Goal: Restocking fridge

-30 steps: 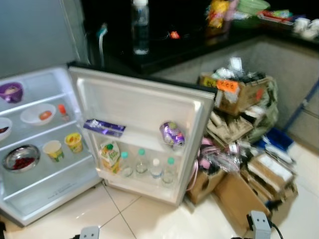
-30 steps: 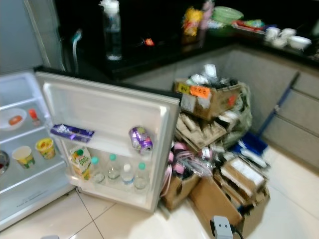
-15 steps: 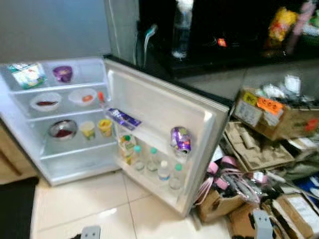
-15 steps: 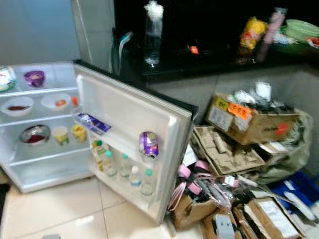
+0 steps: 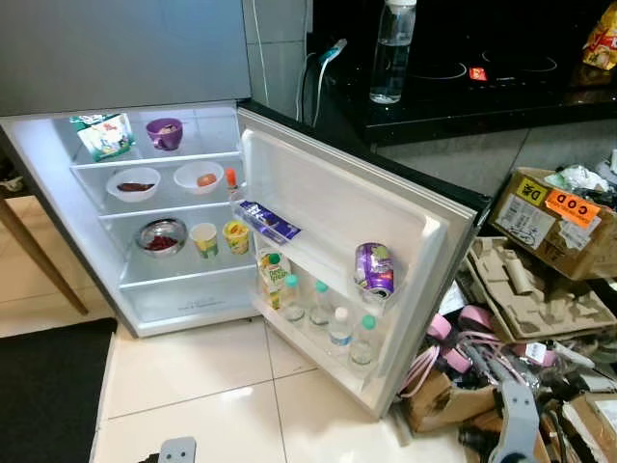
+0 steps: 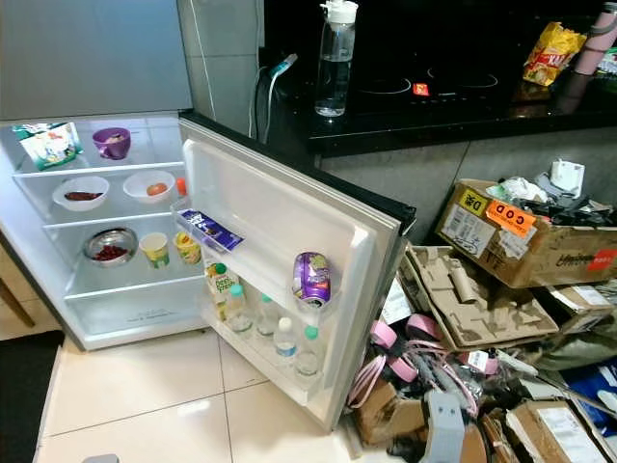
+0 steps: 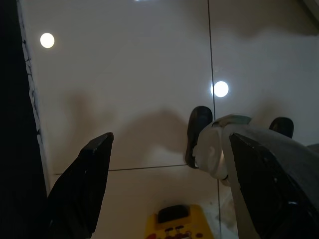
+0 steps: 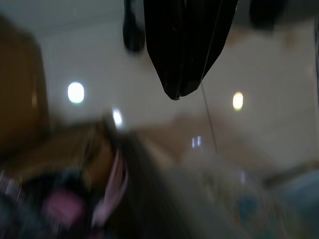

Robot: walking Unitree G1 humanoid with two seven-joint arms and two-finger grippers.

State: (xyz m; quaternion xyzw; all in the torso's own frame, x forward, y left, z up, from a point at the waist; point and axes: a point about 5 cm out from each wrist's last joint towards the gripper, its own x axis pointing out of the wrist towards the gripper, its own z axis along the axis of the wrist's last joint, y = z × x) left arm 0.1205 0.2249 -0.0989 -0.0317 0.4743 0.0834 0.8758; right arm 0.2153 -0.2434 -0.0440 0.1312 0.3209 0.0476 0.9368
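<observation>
The small fridge stands open on the tiled floor, its cabinet at about 10 o'clock in the head views and its door swung wide toward 3 o'clock, the door's free edge ending just beside a heap of cardboard boxes and pink cables. Bare tiles lie in front of the cabinet, edged at 8 o'clock by a dark mat. Behind the door runs a black tabletop carrying a clear water bottle near its front edge.

Inside, the top shelf holds a soft packet and a purple bowl; the next, two white bowls; the lower shelf, a steel bowl and two cups. On the door, a purple bar and a purple can sit in the upper rack, a juice carton and small bottles below.

The left gripper hangs over the floor with fingers spread wide, holding nothing. The right gripper hangs with fingers pressed together, empty, above a blurred clutter
</observation>
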